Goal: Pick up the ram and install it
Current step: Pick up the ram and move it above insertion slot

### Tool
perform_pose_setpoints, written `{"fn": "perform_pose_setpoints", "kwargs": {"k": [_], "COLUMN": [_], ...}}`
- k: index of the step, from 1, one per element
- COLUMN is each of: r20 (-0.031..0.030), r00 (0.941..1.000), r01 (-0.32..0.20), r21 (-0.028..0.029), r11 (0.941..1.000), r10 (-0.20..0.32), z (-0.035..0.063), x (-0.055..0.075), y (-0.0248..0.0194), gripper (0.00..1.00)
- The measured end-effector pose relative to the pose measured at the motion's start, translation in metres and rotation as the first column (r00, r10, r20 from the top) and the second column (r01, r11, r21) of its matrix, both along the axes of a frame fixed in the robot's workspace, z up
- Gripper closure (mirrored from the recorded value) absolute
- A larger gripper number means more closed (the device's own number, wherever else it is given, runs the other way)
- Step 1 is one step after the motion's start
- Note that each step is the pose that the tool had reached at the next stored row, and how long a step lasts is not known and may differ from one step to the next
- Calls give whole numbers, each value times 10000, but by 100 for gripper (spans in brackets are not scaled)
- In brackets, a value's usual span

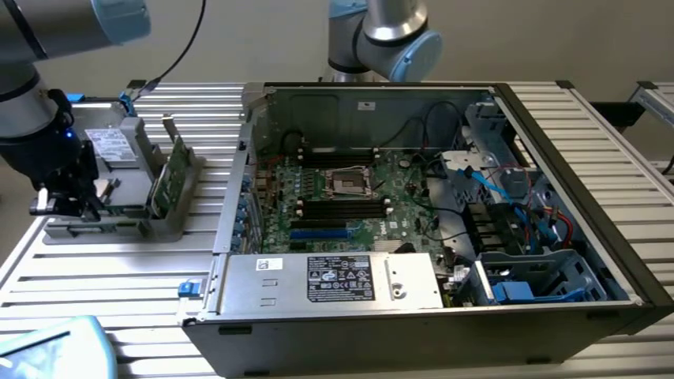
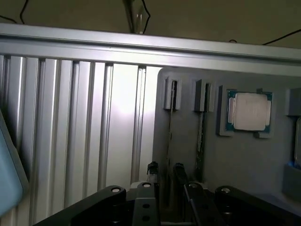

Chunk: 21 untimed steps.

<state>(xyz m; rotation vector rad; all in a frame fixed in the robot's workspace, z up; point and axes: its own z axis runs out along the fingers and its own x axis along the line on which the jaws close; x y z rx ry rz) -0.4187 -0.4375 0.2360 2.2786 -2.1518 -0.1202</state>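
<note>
Pick step: gripper astride ram in holder
Ram stands edge-on in its slot, second stick just beside, holder at the exterior view's left of the case; fingers apart, one each side, no clamp visible. Clean grip calls for squaring on its faces, clear of the neighbour. Ram's lower end hidden behind the fingers

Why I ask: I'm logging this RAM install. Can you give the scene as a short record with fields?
gripper: open, fingers either side of the ram's edge, low over the holder
ram: standing on edge in a holder slot
holder: gray, on the slatted table
CPU: lying flat in a holder pocket
case: open, at the exterior view's right of the holder
motherboard: exposed inside the case
</note>
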Motion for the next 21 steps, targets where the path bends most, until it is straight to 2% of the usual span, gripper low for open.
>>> {"fn": "perform_pose_setpoints", "kwargs": {"k": [5,7,14,21], "r20": [0,2,1,0], "r00": [10000,10000,10000,9999], "r01": [48,61,96,103], "r21": [241,291,302,348], "r11": [9997,9996,9995,9993], "r10": [-48,-61,-96,-103], "z": [-54,-85,-212,-337], "x": [-11,-19,-62,-65], "y": [0,0,-1,-5], "gripper": [73,73,73,73]}}
